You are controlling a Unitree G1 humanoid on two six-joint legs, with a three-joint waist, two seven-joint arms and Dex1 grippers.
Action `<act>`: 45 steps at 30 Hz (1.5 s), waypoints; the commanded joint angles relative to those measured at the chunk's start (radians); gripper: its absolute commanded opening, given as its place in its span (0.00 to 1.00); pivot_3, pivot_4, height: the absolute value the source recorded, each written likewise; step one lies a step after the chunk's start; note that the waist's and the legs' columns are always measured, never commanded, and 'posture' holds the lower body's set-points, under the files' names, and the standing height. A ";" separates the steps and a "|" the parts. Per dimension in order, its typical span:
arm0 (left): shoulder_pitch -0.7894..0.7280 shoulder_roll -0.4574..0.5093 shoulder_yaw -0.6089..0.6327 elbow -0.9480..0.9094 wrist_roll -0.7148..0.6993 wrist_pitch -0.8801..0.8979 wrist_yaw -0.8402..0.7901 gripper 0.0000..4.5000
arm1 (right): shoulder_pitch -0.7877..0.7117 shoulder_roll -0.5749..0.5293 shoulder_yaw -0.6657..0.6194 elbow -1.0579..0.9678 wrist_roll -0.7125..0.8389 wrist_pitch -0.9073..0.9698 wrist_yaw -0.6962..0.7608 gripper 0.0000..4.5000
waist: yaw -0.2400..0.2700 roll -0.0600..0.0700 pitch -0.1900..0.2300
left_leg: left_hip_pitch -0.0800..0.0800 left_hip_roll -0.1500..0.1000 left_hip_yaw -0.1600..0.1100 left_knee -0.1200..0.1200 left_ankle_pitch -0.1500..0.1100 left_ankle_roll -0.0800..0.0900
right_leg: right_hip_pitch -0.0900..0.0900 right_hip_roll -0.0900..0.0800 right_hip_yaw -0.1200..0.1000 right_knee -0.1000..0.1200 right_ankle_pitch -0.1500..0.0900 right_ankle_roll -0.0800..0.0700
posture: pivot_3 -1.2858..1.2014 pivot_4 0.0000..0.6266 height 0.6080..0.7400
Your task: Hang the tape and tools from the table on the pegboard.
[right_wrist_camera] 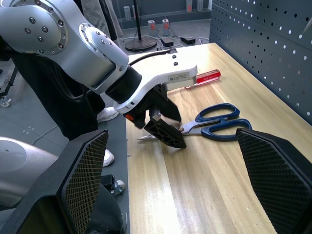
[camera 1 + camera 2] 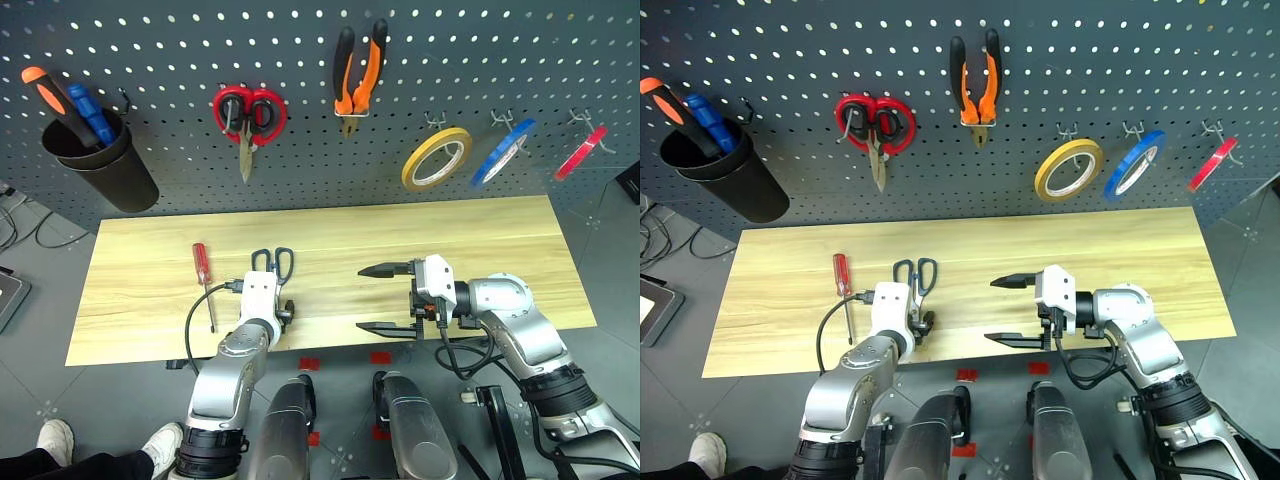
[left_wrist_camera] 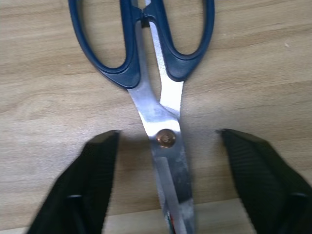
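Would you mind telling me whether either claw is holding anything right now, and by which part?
Nothing is held. The left claw straddles the scissors at the pivot, fingers apart; the right claw is open.

A dark grey pegboard point(image 2: 300, 100) is dotted with a regular grid of small pale holes. The table point(image 2: 500, 250) is patterned with light yellowish wood grain. Dark blue handles and silver steel blades are seen on the scissors point(image 3: 156, 97). A red handle is carried by the screwdriver point(image 2: 201, 265). Orange and black are paired on the pliers point(image 2: 358, 70). The tape point(image 2: 581, 152) is red.
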 commanded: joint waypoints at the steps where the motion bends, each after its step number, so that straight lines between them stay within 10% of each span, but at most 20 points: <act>1: 0.038 -0.015 0.032 -0.013 -0.007 0.028 0.000 0.46 | 0.000 0.001 0.005 -0.021 0.005 -0.014 0.014 1.00 | 0.000 0.000 0.000 | 0.000 0.000 0.000 0.000 0.000 0.000 | 0.000 0.000 0.000 0.000 0.000 0.000 | 0.46 0.74 1.00; 6: 0.047 -0.025 0.047 -0.022 -0.008 0.039 -0.011 0.12 | -0.004 0.003 0.004 -0.020 0.004 -0.011 0.011 1.00 | 0.000 0.000 0.000 | 0.000 0.000 0.000 -0.001 0.000 0.000 | 0.000 0.000 0.000 0.000 0.000 0.000 | 0.46 0.74 1.00; 19: 0.067 0.040 0.011 -0.082 0.020 -0.025 -0.072 0.12 | -0.036 0.019 -0.015 0.009 0.009 -0.005 0.006 1.00 | 0.000 0.000 0.000 | 0.000 0.000 0.000 -0.002 0.000 -0.001 | -0.001 0.000 0.000 -0.001 0.000 0.000 | 0.47 0.65 1.00; 30: 0.248 0.319 -0.158 -0.338 0.241 -0.343 -0.135 0.12 | -0.063 0.028 -0.143 -0.141 0.186 0.145 -0.075 1.00 | 0.002 0.000 -0.012 | -0.005 0.000 -0.005 -0.004 0.006 -0.012 | -0.004 0.000 -0.003 -0.002 0.000 0.000 | 0.46 0.43 1.00; 45: 0.233 0.360 -0.036 -0.365 0.499 -0.716 -0.041 0.12 | -0.169 0.160 -0.216 -0.223 0.284 0.258 -0.311 1.00 | 0.008 -0.004 -0.137 | -0.017 -0.001 -0.005 -0.003 0.008 -0.014 | -0.015 0.001 -0.005 -0.002 0.000 0.000 | 0.46 0.23 1.00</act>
